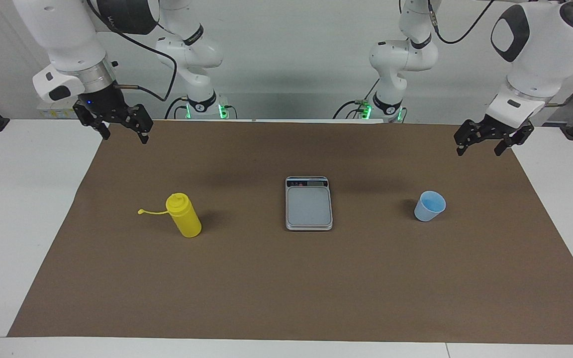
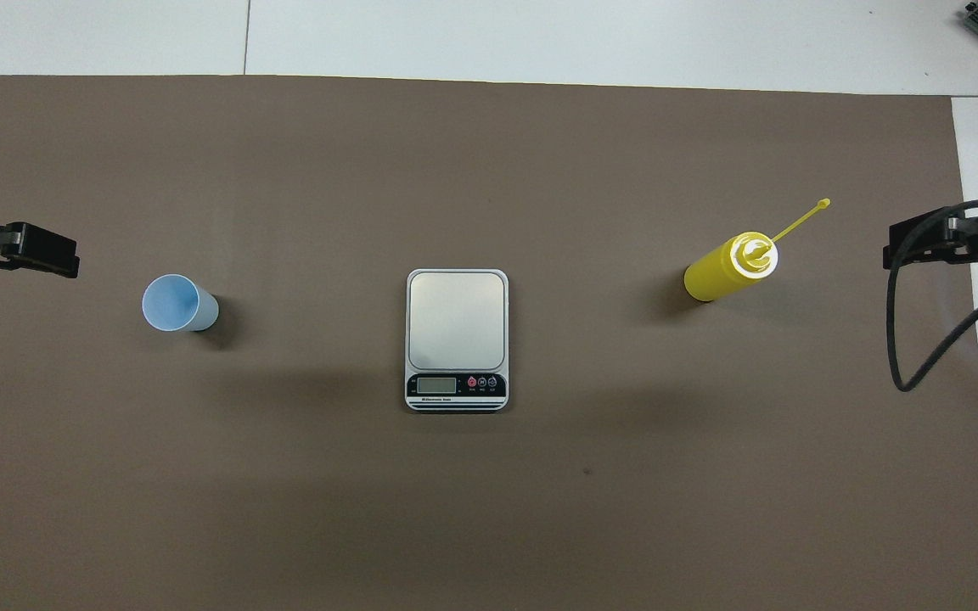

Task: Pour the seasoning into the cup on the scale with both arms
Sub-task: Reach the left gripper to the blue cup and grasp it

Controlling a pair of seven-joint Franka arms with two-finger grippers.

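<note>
The kitchen scale [image 1: 309,204] sits mid-mat with the empty blue cup [image 1: 429,206] toward the left arm's end and the yellow squeeze bottle [image 1: 183,215] toward the right's, while left tool [image 1: 481,147] and right tool [image 1: 123,133] hang open, holding nothing, over the mat's [image 1: 286,288] ends.

I see the yellow seasoning bottle [image 1: 183,216] standing upright toward the right arm's end of the tabletop, its cap strap [image 1: 152,212] sticking out sideways. The flat silver-grey scale [image 1: 309,204] lies mid-table, its plate bare, display end nearer the robots. The light-blue cup [image 1: 429,206] stands upright toward the left arm's end.
</note>
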